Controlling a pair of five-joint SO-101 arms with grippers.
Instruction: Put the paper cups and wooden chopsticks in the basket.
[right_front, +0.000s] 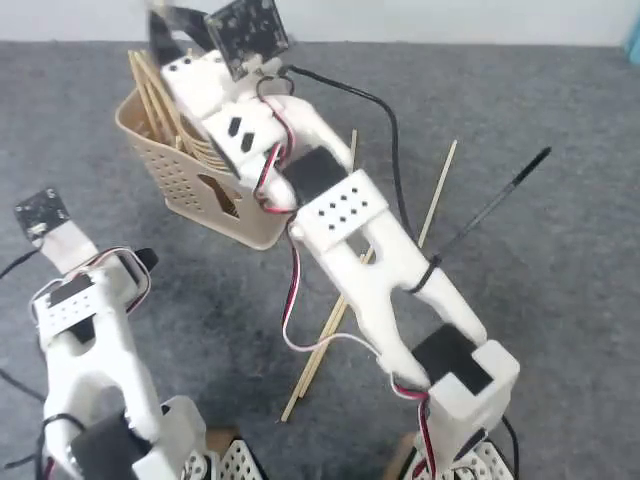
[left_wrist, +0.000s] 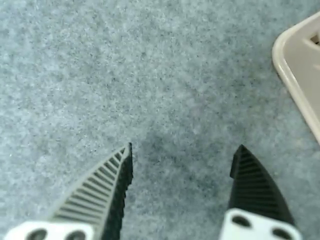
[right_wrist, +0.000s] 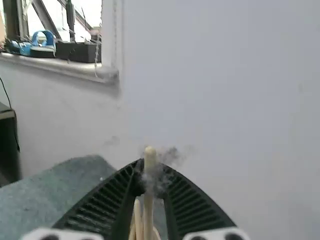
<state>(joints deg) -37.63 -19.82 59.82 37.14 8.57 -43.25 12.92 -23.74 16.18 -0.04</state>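
pinching one wooden chopstick (right_wrist: 149, 152) between fingers pressed in on it, the right end effector (right_wrist: 150, 172) hangs above the basket (right_front: 190, 185), with the stick running down from the grip toward the opening below. whether its lower end is inside the rim cannot be told. just under that end effector, a bundle of chopsticks (right_front: 155, 95) already leans against the basket's wall.

the step in hand looks like the drop of this stick. the next move calls for getting its lower end inside the rim, then parting the fingers so it falls among the others and not over the side.

farther out, back along the arm, a loose chopstick (right_front: 437, 195) and more loose chopsticks (right_front: 315, 355) lie on the surface (left_wrist: 125, 75), still to be fetched.

the left end effector (left_wrist: 184, 155) is spread wide and holds nothing, low over bare surface, with a corner of the basket off to one side.
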